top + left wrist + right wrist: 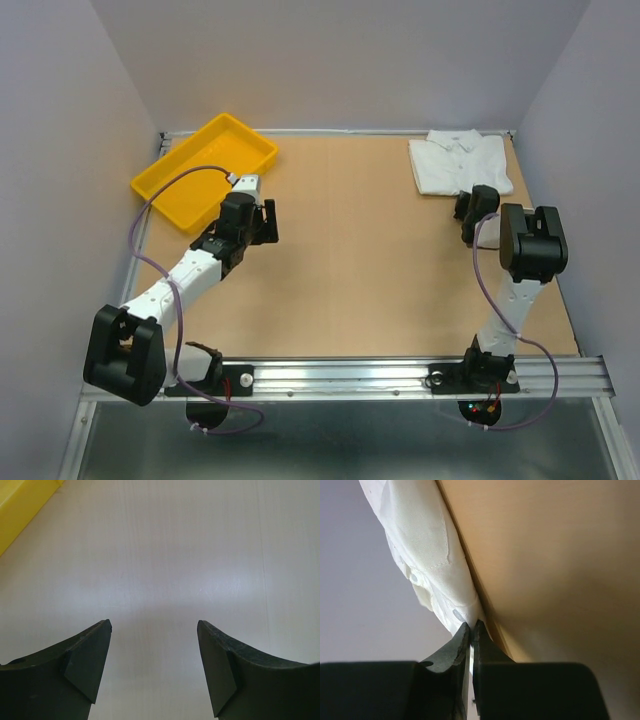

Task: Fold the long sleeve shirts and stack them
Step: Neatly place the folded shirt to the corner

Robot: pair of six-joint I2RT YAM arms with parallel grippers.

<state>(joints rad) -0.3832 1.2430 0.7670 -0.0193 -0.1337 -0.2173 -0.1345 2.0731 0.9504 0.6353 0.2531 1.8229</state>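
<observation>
At the far right corner of the table (pixel 360 260): the right gripper (pixel 471 625) has its two fingers pressed together on a thin edge of white cloth, with only a sliver of fabric between the tips.
Held cloth: part of the white long sleeve shirt (pixel 460 160). In the wrist view its button strip runs up from the pinch, but which edge of the garment this is cannot be told.
Shirt: a compact bundle, collar toward the far edge, close against the table's right edge. Only one shirt is in view.
Left gripper (pixel 154 625): fingers spread wide with nothing between them, hovering over bare surface in the table's left half, near the tray's near-right rim.
Yellow plastic tray (pixel 215 145): set at an angle in the far left corner, well apart from the shirt. Nothing is seen in it, though a cable crosses above part of it in the overhead view.
Risk, grip: the pinch takes so little of the thin fabric that a pull could slide it free. It could also lift one layer alone and drag the bundle open unevenly.
Risk, edge: the shirt lies hard by the right edge, so a sideways tug could carry cloth off the table.
Risk, one arm: with the left gripper well apart, pulling from a single point would likely bunch the shirt.
Stage: judged late, with the shirt already folded but no stack visible.
</observation>
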